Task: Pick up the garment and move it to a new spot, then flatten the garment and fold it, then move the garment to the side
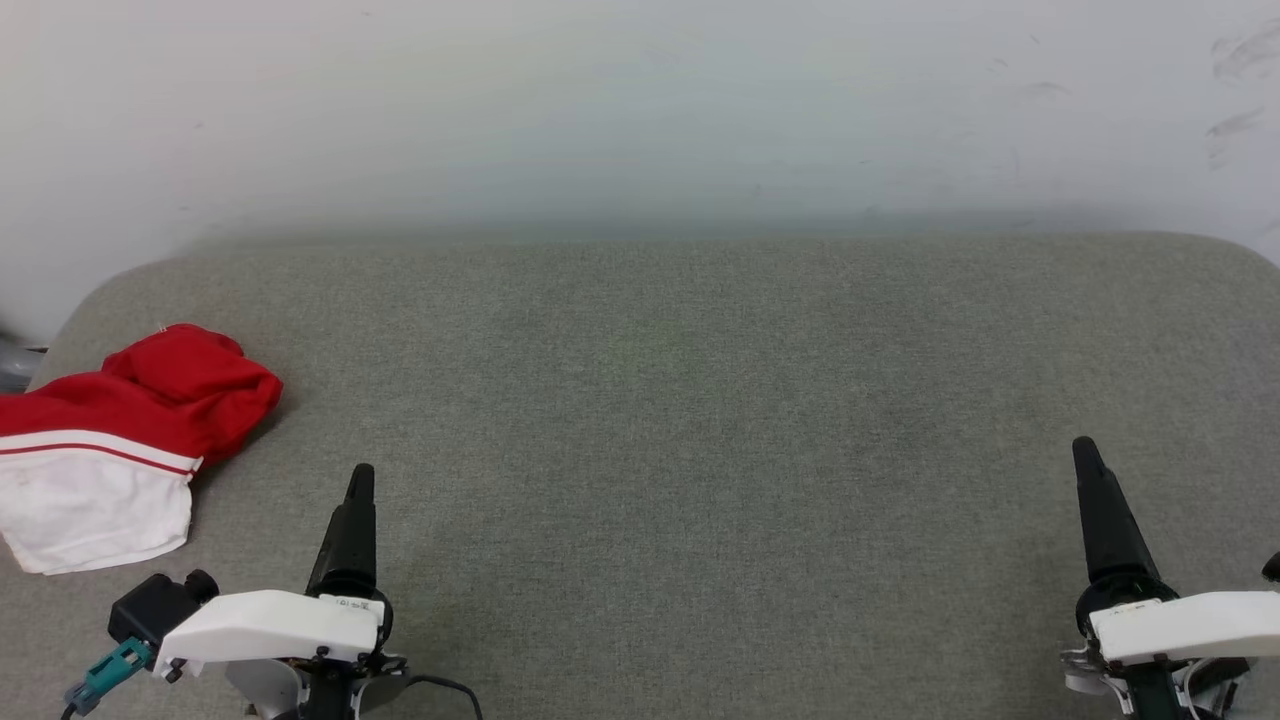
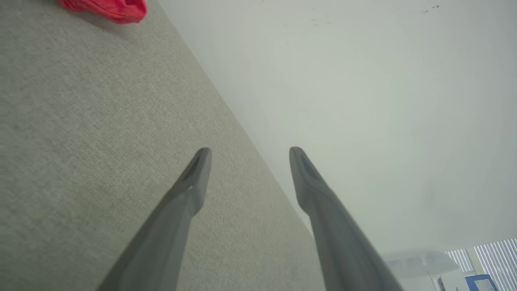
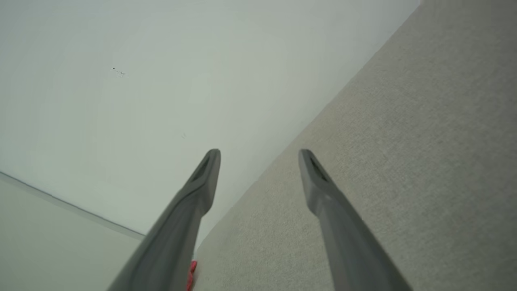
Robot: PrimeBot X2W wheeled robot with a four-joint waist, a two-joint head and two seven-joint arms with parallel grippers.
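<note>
- The left claw (image 2: 249,150) and right claw (image 3: 259,151) are both spread wide and empty, well above the surface (image 1: 700,420).
- The garment (image 1: 110,440) lies bunched at the surface's left edge, red over white, near the left claw.
- Risk: pinching one loose fold may drag it off that edge.
- Setting: grey woven covering with rounded corners, and a scuffed pale wall (image 1: 640,110) behind.

A grey woven-fabric surface (image 1: 700,450) is seen across the lower two thirds of the head view, its far corners rounded. Behind it a plain white wall (image 1: 640,100) is shown, evenly lit, and dark scuff marks (image 1: 1240,60) are picked out at the upper right. In the left wrist view, bright vertical window blinds (image 2: 494,252) are glimpsed at the lower right, with a blue-edged object (image 2: 480,282) just below. In the right wrist view, a thin seam (image 3: 60,204) is traced across the lower left.
</note>
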